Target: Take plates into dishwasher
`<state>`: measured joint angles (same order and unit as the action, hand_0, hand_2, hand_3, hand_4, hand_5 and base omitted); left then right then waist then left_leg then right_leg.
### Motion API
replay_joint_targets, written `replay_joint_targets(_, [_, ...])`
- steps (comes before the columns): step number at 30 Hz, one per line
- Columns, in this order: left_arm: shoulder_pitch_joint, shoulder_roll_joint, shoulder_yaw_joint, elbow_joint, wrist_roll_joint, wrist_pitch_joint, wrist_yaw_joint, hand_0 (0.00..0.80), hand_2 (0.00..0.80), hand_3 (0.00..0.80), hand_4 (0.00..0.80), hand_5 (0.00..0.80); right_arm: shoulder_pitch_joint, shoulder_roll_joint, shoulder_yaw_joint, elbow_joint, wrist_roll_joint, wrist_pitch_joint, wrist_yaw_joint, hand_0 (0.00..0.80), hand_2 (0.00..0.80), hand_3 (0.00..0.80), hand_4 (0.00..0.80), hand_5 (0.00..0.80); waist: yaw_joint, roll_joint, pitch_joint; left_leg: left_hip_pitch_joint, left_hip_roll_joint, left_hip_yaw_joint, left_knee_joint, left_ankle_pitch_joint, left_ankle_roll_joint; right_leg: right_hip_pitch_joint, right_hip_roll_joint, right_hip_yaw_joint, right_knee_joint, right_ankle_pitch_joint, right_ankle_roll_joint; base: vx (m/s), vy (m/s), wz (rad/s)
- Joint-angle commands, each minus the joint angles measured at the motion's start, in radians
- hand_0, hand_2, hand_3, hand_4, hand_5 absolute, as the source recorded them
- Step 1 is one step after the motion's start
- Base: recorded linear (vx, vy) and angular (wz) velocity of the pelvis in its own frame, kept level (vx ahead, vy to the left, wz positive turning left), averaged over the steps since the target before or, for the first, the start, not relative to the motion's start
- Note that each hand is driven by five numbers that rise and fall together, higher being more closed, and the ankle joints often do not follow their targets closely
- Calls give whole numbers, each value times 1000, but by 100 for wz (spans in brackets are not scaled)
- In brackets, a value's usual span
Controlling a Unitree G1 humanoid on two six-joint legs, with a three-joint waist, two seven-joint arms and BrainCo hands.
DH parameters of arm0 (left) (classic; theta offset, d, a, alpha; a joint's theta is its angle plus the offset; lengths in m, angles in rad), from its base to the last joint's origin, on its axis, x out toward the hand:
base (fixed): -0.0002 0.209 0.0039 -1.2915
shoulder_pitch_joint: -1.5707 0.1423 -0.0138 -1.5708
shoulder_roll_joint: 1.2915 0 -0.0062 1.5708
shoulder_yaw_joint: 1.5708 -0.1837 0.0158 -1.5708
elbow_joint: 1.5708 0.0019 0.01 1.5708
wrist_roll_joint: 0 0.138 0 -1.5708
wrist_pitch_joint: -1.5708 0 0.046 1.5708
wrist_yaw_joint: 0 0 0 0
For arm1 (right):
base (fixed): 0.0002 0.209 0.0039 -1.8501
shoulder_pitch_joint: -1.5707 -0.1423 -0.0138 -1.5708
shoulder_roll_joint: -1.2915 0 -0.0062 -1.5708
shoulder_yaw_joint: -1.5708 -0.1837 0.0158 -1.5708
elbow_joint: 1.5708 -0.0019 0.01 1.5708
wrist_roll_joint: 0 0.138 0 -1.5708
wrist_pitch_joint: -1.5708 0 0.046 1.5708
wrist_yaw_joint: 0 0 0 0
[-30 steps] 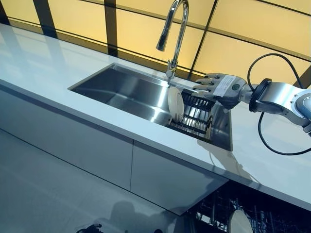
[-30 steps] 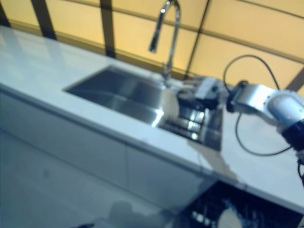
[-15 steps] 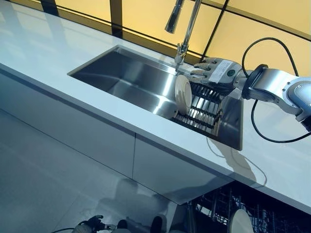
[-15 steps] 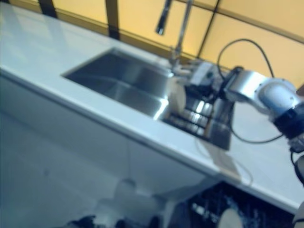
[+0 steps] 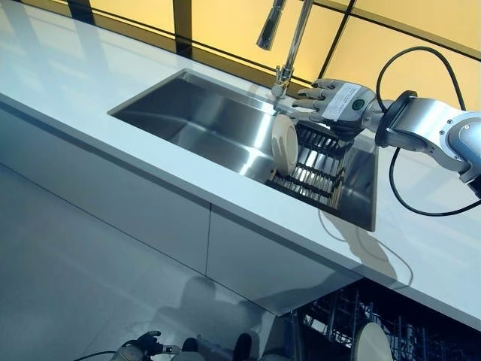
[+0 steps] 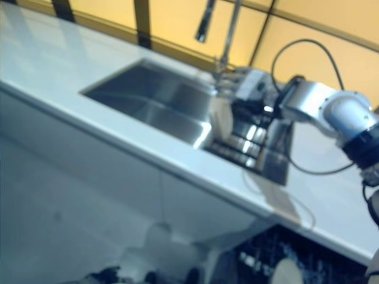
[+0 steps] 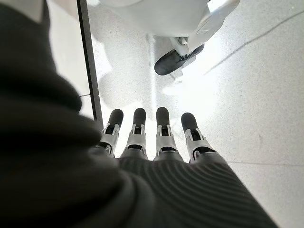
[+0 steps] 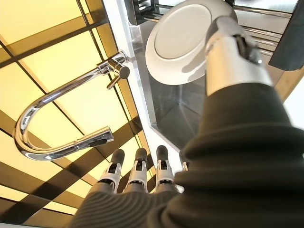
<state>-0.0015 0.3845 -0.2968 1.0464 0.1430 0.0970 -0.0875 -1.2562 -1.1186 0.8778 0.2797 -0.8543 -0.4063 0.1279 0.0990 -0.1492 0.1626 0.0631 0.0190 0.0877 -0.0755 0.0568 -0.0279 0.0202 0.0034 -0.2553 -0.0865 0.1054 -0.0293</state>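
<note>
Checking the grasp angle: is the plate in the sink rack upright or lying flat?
Upright: the plate stands on edge in the rack.

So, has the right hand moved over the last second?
Yes: the right hand has drawn closer to the faucet base, above the racked plate.

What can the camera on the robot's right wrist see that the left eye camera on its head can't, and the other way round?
Only the right wrist view shows the plate's round face straight on, with the right hand's straight fingers spread towards the tap and its thumb over the plate's rim; contact is unclear. Only the left eye view shows the whole sink, the white counter, the open dishwasher below with another plate in it, and the right arm reaching in. Both show the tap, the plate standing in the dark rack, and the open right hand.
</note>
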Motion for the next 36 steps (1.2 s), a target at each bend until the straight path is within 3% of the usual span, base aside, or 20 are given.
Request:
replay_joint_targets(1, [24,35,-29,-8,26,16,-12,0,0,0,0,0,-122,-15,31,21,-4,58,10,0,0,0,0,0,43,-47,36,-32,2,31,96,-172,29,72,30,-12,13,-188,39,46,-24,20])
replay_joint_targets(22, [-9,95,-44,-62,17,22,-21,0,0,0,0,0,-117,51,38,116,30,169,36,0,0,0,0,0,93,-65,139,-140,2,-42,171,-170,29,21,33,-41,42,-177,31,13,-30,12])
replay_joint_targets(36, [-31,136,-62,-115,-11,19,-30,0,0,0,0,0,-124,38,75,237,9,136,50,0,0,0,0,0,108,-52,191,-193,-1,-75,171,-148,25,-23,28,-71,64,-178,25,-8,-18,10])
